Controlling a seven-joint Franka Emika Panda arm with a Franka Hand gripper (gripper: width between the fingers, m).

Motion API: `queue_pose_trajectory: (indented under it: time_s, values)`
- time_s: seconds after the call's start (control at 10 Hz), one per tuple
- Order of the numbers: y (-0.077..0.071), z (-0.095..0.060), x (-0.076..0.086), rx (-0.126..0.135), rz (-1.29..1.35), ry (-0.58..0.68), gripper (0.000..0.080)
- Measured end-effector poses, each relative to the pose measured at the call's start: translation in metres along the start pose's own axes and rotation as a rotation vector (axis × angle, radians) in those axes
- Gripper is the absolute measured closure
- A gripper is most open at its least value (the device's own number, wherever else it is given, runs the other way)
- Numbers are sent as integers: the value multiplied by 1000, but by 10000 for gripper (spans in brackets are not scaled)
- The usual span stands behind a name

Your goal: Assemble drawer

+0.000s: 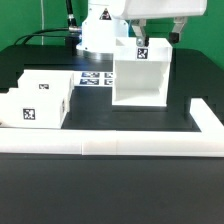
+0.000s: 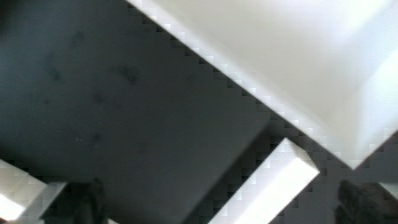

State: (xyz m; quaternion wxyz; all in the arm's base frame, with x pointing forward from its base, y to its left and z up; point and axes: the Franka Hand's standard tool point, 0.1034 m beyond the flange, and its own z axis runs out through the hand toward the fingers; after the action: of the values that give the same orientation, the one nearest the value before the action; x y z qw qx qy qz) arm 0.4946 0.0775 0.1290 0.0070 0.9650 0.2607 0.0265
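Observation:
The drawer's large white housing (image 1: 140, 78) stands upright on the black table at the middle right, open side toward the camera, with a tag near its top. Two small white trays (image 1: 45, 92) (image 1: 24, 110) with tags sit together at the exterior view's left. My gripper (image 1: 157, 40) hangs just above the housing's top edge. In the wrist view the gripper (image 2: 214, 205) is open, its dark fingers (image 2: 63, 203) far apart, and the end of the low white border wall shows between them without touching. A broad white face of the housing (image 2: 320, 60) fills one corner.
A long low white border wall (image 1: 110, 148) runs along the table's front and up the exterior view's right side (image 1: 205, 115). The marker board (image 1: 95, 78) lies flat behind the trays, beside the arm's white base (image 1: 100, 35).

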Motion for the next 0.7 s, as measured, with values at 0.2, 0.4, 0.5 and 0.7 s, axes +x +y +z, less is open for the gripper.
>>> queue_pose_trajectory:
  time_s: [0.2,0.4,0.5,0.7]
  values:
    - [-16,-6,-16,-7,162,-18,150]
    - [-27,-5,-23,0,252,-49,150]
    - [-30,-2,-26,0,308,-55,150]
    - [-29,-2,-25,0,289,-54,150]
